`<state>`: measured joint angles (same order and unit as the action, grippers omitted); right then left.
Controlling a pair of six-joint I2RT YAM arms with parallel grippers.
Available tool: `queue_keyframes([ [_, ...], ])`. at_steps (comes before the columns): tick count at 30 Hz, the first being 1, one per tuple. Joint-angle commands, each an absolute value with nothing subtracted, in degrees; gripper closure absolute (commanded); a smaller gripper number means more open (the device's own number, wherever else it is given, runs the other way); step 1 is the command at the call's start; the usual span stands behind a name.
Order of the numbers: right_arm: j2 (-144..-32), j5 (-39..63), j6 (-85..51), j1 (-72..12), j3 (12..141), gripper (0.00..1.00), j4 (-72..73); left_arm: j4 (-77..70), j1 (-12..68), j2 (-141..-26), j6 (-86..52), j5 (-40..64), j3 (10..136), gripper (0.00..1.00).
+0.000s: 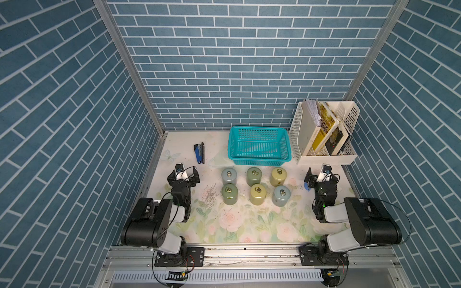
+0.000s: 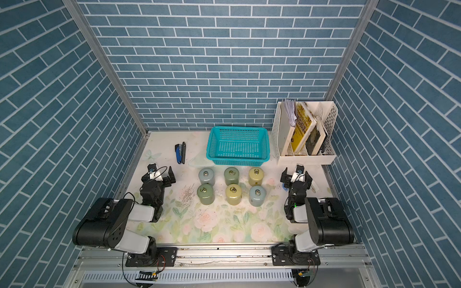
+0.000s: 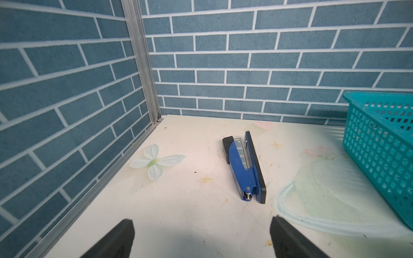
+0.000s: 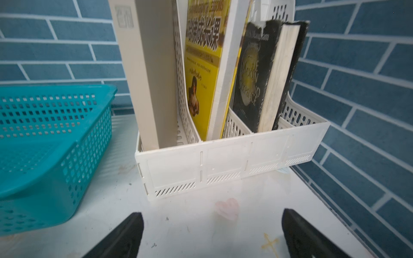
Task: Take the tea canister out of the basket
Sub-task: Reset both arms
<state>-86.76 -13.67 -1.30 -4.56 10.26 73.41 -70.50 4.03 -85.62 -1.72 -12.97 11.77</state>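
Basket (image 1: pixel 259 145) empty in both top views, mesh floor bare, sitting at upper centre of frame against the back wall. Six canisters upright on the tabletop (image 1: pixel 237 224) just below the basket, in two rows of three, each with a ring on its lid: back row grey-blue canister (image 1: pixel 229 176), green canister (image 1: pixel 254 176), yellow canister (image 1: pixel 278 176); front row second green (image 1: pixel 229 194), second yellow (image 1: pixel 258 194), second grey-blue (image 1: pixel 281 195). None touching the basket, none touching a neighbour as far as can be told. Cannot tell which one came out of the basket, or which counts as the task's own.

Left pincer (image 1: pixel 183 174) released, jaws wide apart, nothing between them; at left of frame, well apart from the canisters. In the wrist view only bare tabletop between the fingertips (image 3: pixel 120 236), stapler (image 3: pixel 244 166) lying ahead. Right pincer (image 1: pixel 320 177) likewise released and empty, at right of frame below the rack (image 1: pixel 324 157); books standing in the rack.

Judged from this: removal done, nothing left in the basket to take. Both arms folded back near their bases, clear of everything. Nothing further apparently needed.
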Motion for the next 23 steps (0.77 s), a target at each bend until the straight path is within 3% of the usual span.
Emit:
queue_keyframes([
  [1,-87.25,-12.41,1.64,-5.53,11.25,0.00,75.23,-71.22,3.61,-85.89,-2.02,-13.42,12.53,0.00],
  [23,-87.55,-11.56,1.58,-5.19,11.43,0.00,75.64,-71.19,3.60,-85.95,-2.00,-13.45,12.51,0.00],
])
